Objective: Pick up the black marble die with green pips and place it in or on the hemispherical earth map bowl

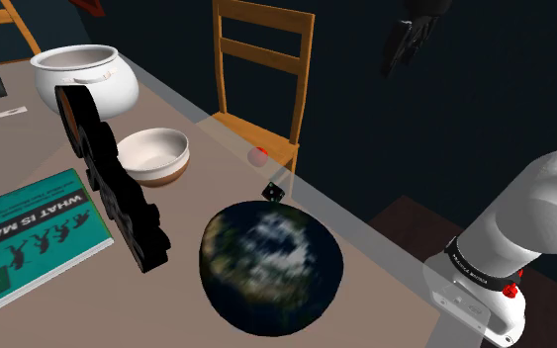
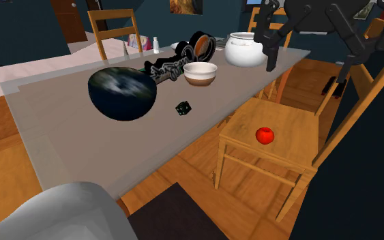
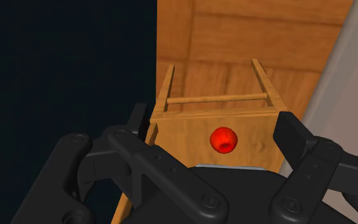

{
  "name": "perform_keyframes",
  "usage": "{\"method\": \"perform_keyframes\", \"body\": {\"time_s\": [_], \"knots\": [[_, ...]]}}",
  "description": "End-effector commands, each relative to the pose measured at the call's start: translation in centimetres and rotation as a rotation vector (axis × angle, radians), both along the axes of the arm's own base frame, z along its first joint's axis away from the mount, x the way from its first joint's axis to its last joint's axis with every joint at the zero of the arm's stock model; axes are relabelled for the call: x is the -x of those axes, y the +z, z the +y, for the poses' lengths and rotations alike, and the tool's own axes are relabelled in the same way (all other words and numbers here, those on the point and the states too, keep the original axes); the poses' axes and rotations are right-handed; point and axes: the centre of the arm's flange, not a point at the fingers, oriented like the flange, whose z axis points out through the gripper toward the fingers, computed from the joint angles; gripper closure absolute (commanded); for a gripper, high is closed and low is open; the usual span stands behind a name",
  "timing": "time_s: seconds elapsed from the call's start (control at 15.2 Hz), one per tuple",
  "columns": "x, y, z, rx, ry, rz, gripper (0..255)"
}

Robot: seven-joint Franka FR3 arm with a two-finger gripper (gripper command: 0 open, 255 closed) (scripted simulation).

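**A:** End effector (image 1: pixel 401 57) open or closed?

**B:** Open. Its fingers stand apart with nothing between them, high over the wooden chair (image 2: pixel 289 121) and the red ball (image 3: pixel 224 139) on its seat.

**A:** Where's the die (image 1: pixel 273 192)?

**B:** On the bench (image 2: pixel 61 133), near its edge, just beside the earth bowl (image 1: pixel 271 259). From the end effector it lies lower and toward the shoulder view's left, so the reach likely goes across the edge and then down.
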Motion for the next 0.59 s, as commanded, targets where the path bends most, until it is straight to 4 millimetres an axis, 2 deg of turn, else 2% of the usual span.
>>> {"method": "perform_keyframes", "body": {"time_s": [0.0,0.53], "knots": [[0.0,0.0,0.0,0.000,0.000,0.000,0],[-0.4,-4.5,10.1,0.051,0.105,-0.039,0]]}}
